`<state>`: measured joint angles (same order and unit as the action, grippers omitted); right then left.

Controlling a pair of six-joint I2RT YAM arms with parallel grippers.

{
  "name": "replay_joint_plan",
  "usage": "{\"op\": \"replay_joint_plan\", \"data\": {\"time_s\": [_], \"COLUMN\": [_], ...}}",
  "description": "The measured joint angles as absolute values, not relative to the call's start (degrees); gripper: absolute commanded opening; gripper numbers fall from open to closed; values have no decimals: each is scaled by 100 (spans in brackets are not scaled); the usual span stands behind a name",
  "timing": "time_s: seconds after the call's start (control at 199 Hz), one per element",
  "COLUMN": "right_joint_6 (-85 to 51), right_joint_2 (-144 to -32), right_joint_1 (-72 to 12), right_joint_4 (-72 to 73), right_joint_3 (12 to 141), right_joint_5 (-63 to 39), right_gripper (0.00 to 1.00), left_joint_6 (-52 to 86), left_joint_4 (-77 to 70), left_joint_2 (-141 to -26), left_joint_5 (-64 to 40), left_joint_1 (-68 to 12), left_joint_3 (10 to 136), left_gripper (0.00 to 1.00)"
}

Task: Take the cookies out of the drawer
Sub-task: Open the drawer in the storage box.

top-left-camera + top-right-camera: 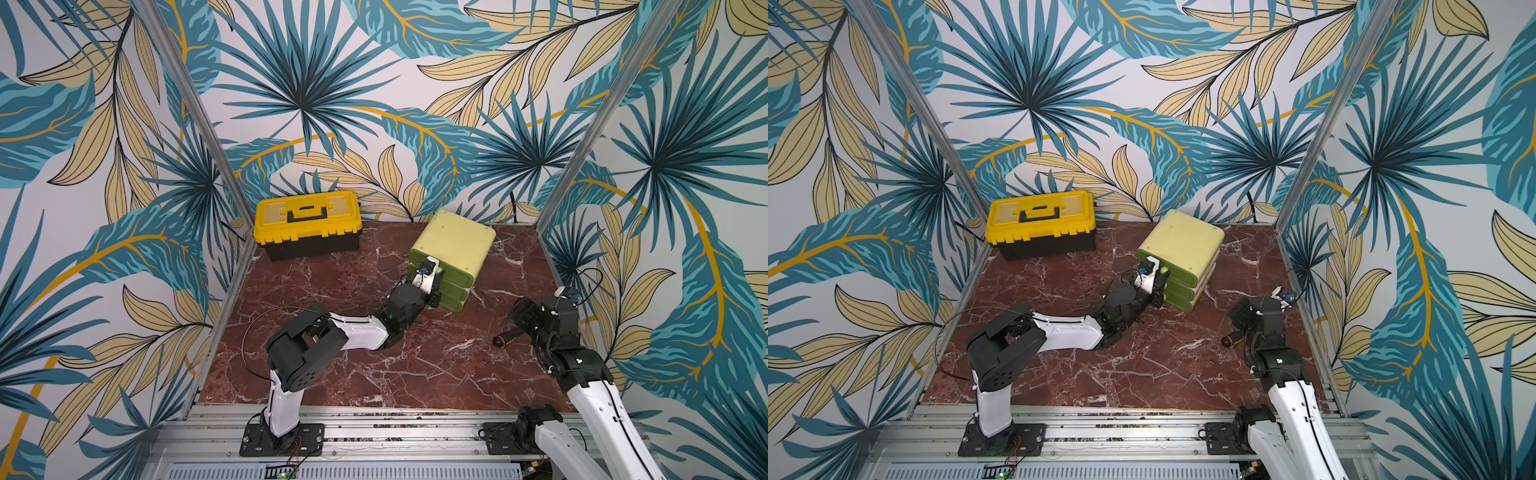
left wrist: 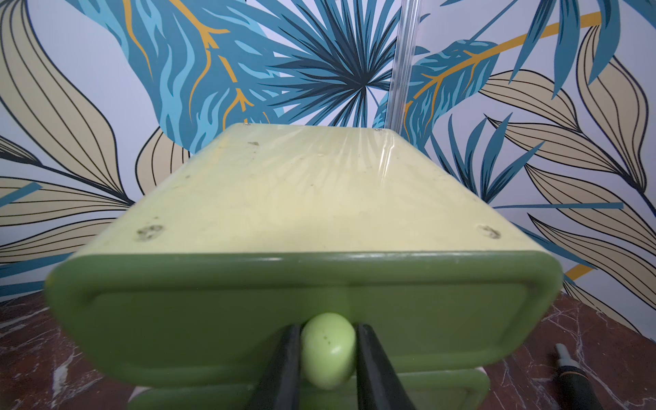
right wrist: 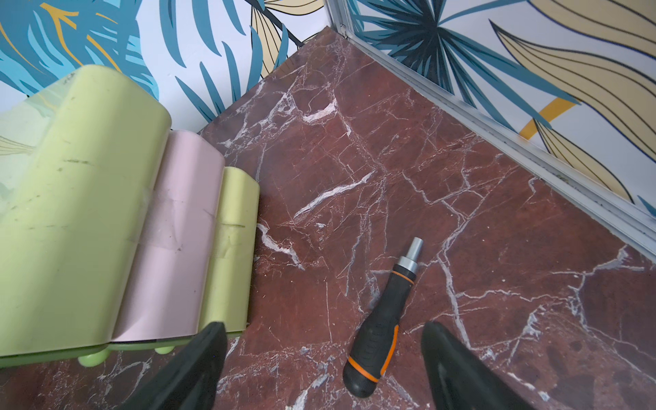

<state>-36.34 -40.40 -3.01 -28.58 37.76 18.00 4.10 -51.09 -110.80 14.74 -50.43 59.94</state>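
The drawer unit point(image 1: 455, 245) point(image 1: 1183, 243) stands at the back of the table, pale yellow on top with three green drawer fronts, all pushed in. No cookies are in view in any frame. My left gripper point(image 2: 328, 332) point(image 1: 435, 282) is shut on the pale green knob point(image 2: 328, 351) of the top drawer point(image 2: 213, 319), one black finger on each side of it. My right gripper point(image 3: 323, 328) point(image 1: 521, 316) hangs open above the marble at the right of the drawer unit point(image 3: 81, 198), with nothing between its fingers.
A black and orange screwdriver point(image 3: 381, 319) point(image 1: 504, 338) lies on the marble just under my right gripper. A yellow and black toolbox point(image 1: 307, 224) stands shut at the back left. Patterned walls with metal rails point(image 3: 497, 142) close in the table on three sides.
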Motion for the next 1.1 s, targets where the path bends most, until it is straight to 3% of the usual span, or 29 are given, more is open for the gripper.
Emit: {"op": "replay_joint_plan", "data": {"time_s": [0.707, 1.099], "right_joint_6": [-3395, -3037], "right_joint_2": [-4053, -4910], "right_joint_1": [-301, -301], "right_joint_4": [-2910, -3964], "right_joint_3": [3835, 5310], "right_joint_5": [1712, 701], "right_gripper": [89, 87], "left_joint_6": [294, 169], "left_joint_4": [-5968, -6351], "left_joint_2": [-10722, -10339], "left_joint_5": [1507, 1739], "left_joint_1": [-5179, -5319], "left_joint_3": [5059, 4429], "left_gripper": [5, 4]}}
